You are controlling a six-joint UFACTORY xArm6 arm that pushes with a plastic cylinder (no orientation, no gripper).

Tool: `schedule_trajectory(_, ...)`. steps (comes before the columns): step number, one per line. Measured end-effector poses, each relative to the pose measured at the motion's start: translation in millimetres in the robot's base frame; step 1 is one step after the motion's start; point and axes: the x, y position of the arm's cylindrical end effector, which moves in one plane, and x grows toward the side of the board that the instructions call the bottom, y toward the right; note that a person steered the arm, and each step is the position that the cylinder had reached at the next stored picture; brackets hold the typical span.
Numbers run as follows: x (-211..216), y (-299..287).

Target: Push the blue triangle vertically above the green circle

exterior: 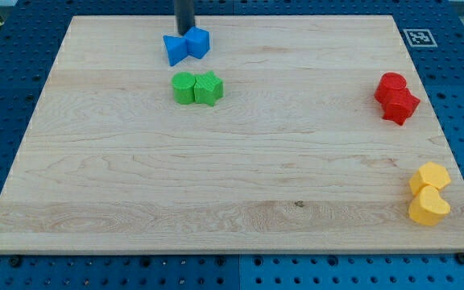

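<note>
Two blue blocks touch near the view's top left of the wooden board: the left one point(174, 49) looks like the blue triangle, the right one point(199, 42) is a blockier blue piece. Just below them sit two touching green blocks: the green circle point(184, 87) on the left and a green star-like block point(209, 88) on the right. The blue triangle lies directly above the green circle, with a small gap between them. My tip point(184, 32) comes down from the top edge and hangs low just behind the blue pair, at the notch between them.
Two touching red blocks point(395, 97) sit at the view's right edge. Two touching yellow blocks point(429, 193) sit at the bottom right. The wooden board point(232, 185) lies on a blue perforated table. A tag marker point(418, 36) is at the top right.
</note>
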Motion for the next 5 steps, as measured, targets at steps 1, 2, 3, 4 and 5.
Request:
schedule_trajectory(1, 0.3, -29.6)
schedule_trajectory(2, 9.7, -30.4)
schedule_trajectory(3, 27.2, -30.5)
schedule_trajectory(4, 30.0, -55.5)
schedule_trajectory(5, 30.0, -73.9)
